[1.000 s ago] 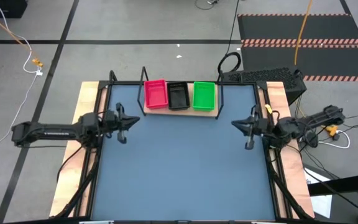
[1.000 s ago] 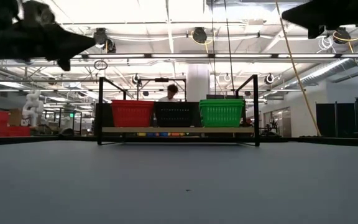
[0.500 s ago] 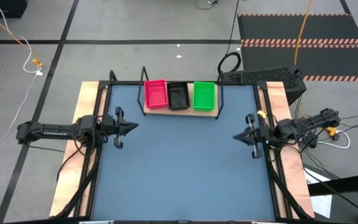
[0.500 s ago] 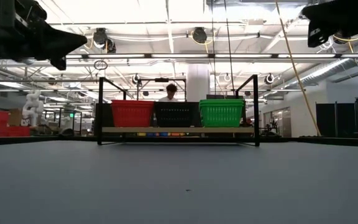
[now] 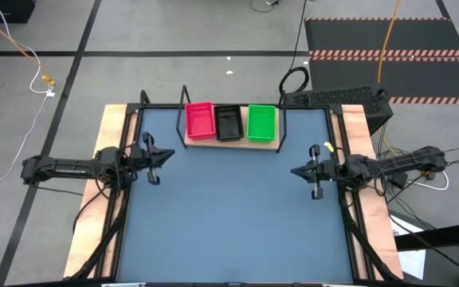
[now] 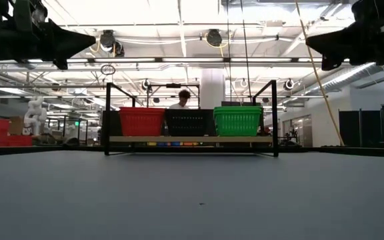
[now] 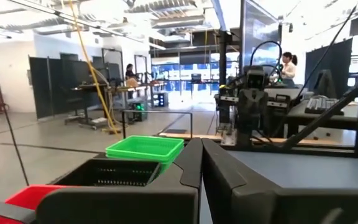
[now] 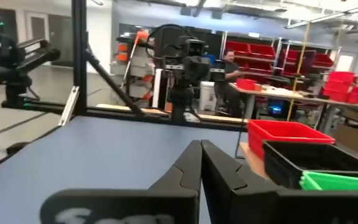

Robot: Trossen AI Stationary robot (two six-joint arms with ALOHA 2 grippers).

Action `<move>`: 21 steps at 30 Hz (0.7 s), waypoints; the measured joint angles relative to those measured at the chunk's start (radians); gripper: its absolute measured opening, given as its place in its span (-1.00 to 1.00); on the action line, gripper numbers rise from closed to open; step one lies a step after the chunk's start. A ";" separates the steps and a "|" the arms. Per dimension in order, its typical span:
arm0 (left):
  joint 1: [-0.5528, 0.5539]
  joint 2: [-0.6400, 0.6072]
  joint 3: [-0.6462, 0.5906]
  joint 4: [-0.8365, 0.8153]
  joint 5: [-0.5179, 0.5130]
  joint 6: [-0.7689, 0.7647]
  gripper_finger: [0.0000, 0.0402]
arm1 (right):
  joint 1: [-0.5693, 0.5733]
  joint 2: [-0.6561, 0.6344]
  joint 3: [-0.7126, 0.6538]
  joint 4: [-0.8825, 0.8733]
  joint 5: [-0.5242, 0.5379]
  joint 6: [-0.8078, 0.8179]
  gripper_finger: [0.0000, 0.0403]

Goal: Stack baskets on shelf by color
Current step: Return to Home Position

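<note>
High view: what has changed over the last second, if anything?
The right tool drifted slightly away from the shelf and inward. The left tool barely shifted. Both hold nothing. The baskets stayed put.

The right tool (image 5: pixel 296 171) has slid a little farther in over the worktop (image 5: pixel 229 223); its arm now lies flatter; in the low view it hangs lower and looms larger; the left tool (image 5: pixel 169 155) has shifted only slightly.
</note>
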 joint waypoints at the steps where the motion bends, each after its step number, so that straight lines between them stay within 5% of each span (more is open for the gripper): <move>1: 0.000 -0.001 0.000 0.001 -0.004 0.004 -0.93 | -0.010 -0.005 0.002 -0.015 -0.005 0.003 -1.00; 21: 0.003 -0.153 0.002 -0.457 0.009 -0.030 -0.92 | -0.048 -0.298 0.008 -0.278 0.054 0.085 -1.00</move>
